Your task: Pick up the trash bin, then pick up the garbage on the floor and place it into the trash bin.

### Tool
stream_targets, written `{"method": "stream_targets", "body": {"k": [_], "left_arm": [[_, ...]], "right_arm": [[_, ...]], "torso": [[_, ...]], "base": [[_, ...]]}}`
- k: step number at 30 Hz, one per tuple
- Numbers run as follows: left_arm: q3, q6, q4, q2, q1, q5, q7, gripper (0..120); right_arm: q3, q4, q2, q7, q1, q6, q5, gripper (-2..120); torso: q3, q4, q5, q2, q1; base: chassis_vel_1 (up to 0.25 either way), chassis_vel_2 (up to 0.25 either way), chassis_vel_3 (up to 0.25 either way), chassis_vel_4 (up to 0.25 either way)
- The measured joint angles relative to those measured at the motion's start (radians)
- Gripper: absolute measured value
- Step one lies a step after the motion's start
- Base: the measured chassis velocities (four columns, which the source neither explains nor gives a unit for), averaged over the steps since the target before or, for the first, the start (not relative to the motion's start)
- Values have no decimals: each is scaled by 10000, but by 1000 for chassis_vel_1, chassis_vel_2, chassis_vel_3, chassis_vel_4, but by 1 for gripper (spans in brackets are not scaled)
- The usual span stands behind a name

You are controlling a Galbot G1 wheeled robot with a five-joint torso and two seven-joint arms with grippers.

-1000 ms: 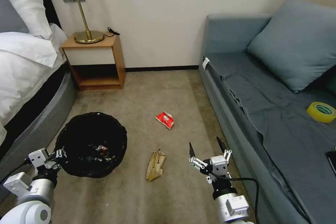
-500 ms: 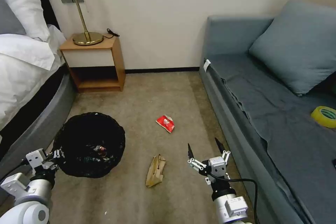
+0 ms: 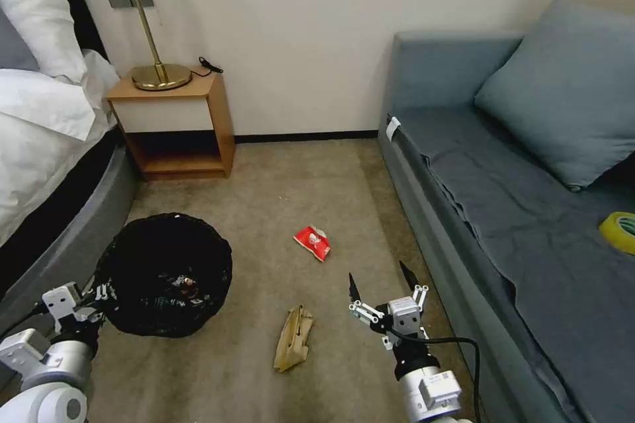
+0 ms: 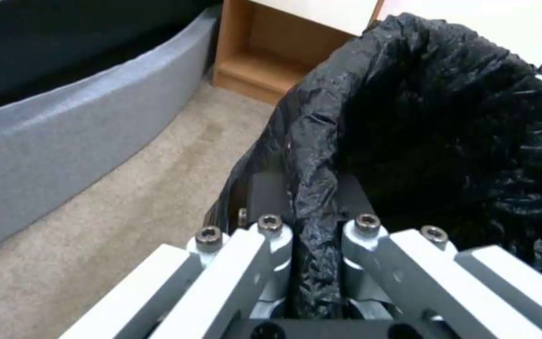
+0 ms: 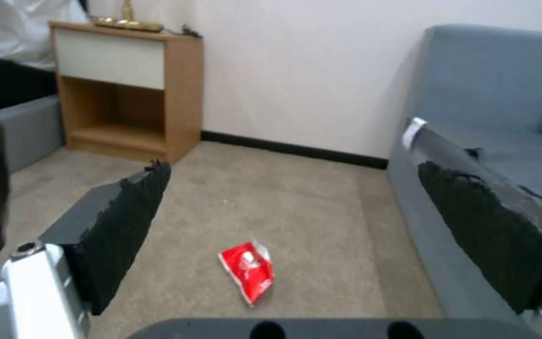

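The left gripper (image 3: 99, 292) pinches the bagged near-left rim of the bin (image 3: 165, 272), just beside the bed base (image 3: 66, 238). Right of it lie the paper bag (image 3: 293, 337) and, farther off, the red packet (image 3: 312, 242) on open carpet (image 3: 291, 185). The right gripper (image 3: 382, 283) hangs spread above the floor near the sofa edge (image 3: 436, 238).

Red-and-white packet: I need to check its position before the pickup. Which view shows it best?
The right wrist view: the red-and-white packet lies large on the carpet between the open right tool's fingers. The head view shows it smaller.
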Motion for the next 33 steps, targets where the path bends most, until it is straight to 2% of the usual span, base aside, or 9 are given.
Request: {"method": "stream_targets", "body": {"k": [9,13,14,16,20,21,22,26,33], "left_arm": [[-24,-100,174,157,70,93,143,4],[165,-181,165,153,169,222,246,4],[165,-181,165,153,169,222,246,4],[239,-202,88,126,217,251,265,4],[267,-209,74,122,234,268,266,4],[403,-289,14,108,327,406,290,4],[402,-312,10,92,352,428,303,4],[241,-402,140,81,359,430,411,4],[-116,-457,334,114,292,345,565,4]], "right_arm": [[-1255,-884,-798,53,1735,-972,1201,100],[-2423,-1306,-1157,622,3068,-2253,3206,100],[-2423,-1306,-1157,622,3068,-2253,3206,100],[-3239,-1571,-1257,1309,4114,-3326,4912,100],[-3431,-1643,-1256,1502,4363,-3578,5260,100],[-4374,-2205,-974,2664,5760,-5135,7099,100],[-4730,-2471,-736,3048,6220,-5513,7753,100],[-5544,-3384,66,4120,7214,-6424,9568,100],[-5816,-4775,1011,5519,8116,-7232,11690,100]], "torso": [[0,3,0,0,-1],[0,0,0,0,-1],[0,0,0,0,-1],[0,1,0,-2,0],[0,1,0,-1,-1],[-1,1,-2,-2,-1],[-2,-1,2,-2,0],[-1,3,-3,-2,0],[-1,1,-1,-2,0]], "base": [[0,0,0,0],[0,0,0,0],[0,0,0,0],[0,0,0,0],[0,0,0,0],[0,0,0,0],[0,0,0,0],[0,0,0,0],[0,0,0,0]]}}
